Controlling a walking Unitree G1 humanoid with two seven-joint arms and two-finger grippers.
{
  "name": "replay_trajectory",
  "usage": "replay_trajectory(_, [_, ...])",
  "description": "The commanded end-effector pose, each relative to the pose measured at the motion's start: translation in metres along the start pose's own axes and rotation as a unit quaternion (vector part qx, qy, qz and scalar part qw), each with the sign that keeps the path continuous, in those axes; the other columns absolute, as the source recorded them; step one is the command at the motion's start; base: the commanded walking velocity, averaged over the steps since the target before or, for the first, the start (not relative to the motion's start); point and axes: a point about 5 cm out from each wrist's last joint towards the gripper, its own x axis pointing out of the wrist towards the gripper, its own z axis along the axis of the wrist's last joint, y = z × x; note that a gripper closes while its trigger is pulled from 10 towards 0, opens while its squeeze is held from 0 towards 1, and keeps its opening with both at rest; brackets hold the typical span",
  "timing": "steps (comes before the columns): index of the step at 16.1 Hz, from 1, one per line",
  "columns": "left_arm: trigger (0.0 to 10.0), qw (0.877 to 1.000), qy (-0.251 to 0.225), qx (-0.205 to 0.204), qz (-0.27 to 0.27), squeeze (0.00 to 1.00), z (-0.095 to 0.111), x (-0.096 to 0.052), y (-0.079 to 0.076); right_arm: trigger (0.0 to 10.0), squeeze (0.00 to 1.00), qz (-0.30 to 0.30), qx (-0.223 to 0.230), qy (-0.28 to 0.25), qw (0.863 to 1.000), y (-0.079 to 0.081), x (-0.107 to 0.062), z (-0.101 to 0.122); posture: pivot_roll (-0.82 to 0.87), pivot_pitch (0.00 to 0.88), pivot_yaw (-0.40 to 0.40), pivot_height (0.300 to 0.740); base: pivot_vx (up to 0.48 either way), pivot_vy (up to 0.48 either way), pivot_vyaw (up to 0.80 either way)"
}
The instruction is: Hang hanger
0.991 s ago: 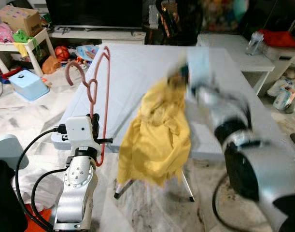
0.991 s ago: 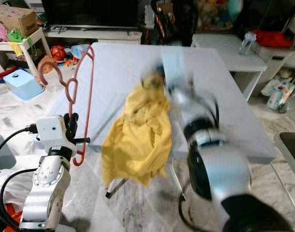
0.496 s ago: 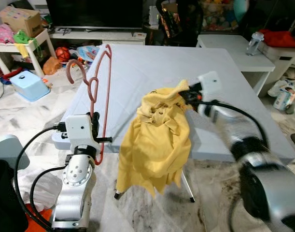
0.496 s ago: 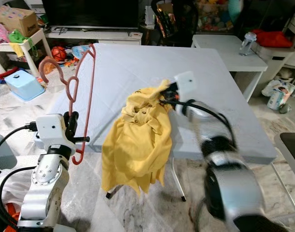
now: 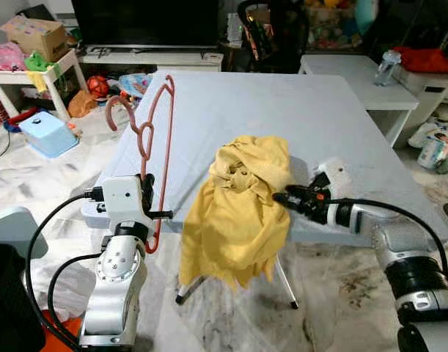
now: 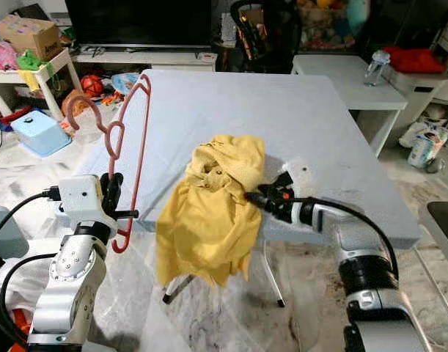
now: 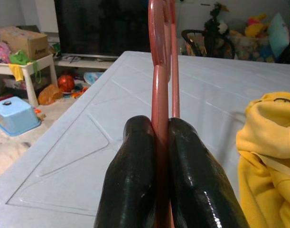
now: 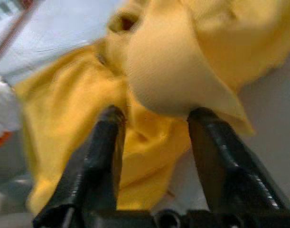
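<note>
Pink plastic hanger (image 5: 156,147) pinched in left tool (image 7: 154,156); right tool (image 8: 154,142) gapes at crumpled yellow shirt (image 5: 238,213).

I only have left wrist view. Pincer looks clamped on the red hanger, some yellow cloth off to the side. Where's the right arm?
Observer: The right pincer is at the table's near edge, fingers apart, reaching at the yellow shirt.
Operator: Is it gripping the shirt?
Observer: No. Right wrist view shows its fingers spread, with a fold of the shirt bulging just beyond them.
Operator: Is the shirt fully on the table?
Observer: No. The collar end lies on the tabletop, and the rest hangs over the near edge toward the floor.
Operator: And my hanger?
Observer: The left pincer holds the red hanger upright beside the table's left edge, hook pointing away from the shirt.
</note>
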Motion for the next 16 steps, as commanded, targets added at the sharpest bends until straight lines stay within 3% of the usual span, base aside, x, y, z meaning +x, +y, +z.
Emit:
replay_trajectory(1, [10.0, 1.000, 0.003, 0.003, 0.007, 0.00, 0.000, -0.001, 0.004, 10.0, 1.00, 0.023, -0.013, -0.007, 1.000, 0.005, -0.003, 0.010, -0.02, 0.000, -0.008, 0.740, 0.000, 0.000, 0.00])
replay_trajectory(6, [10.0, 1.000, 0.004, 0.004, 0.002, 0.00, 0.000, -0.001, 0.003, 10.0, 1.00, 0.066, -0.018, 0.032, 0.997, 0.024, -0.004, -0.004, -0.02, 0.000, -0.010, 0.740, 0.000, 0.000, 0.00])
replay_trajectory(8, [10.0, 1.000, 0.005, 0.001, -0.004, 0.00, 0.000, -0.001, 0.000, 10.0, 1.00, 0.054, -0.024, 0.043, 0.997, 0.031, 0.001, -0.014, -0.03, 0.000, -0.005, 0.740, 0.000, 0.000, 0.00])
replay_trajectory(16, [10.0, 1.000, 0.005, 0.001, -0.004, 0.00, 0.000, -0.001, 0.000, 10.0, 1.00, 0.054, -0.024, 0.043, 0.997, 0.031, 0.001, -0.014, -0.03, 0.000, -0.005, 0.740, 0.000, 0.000, 0.00])
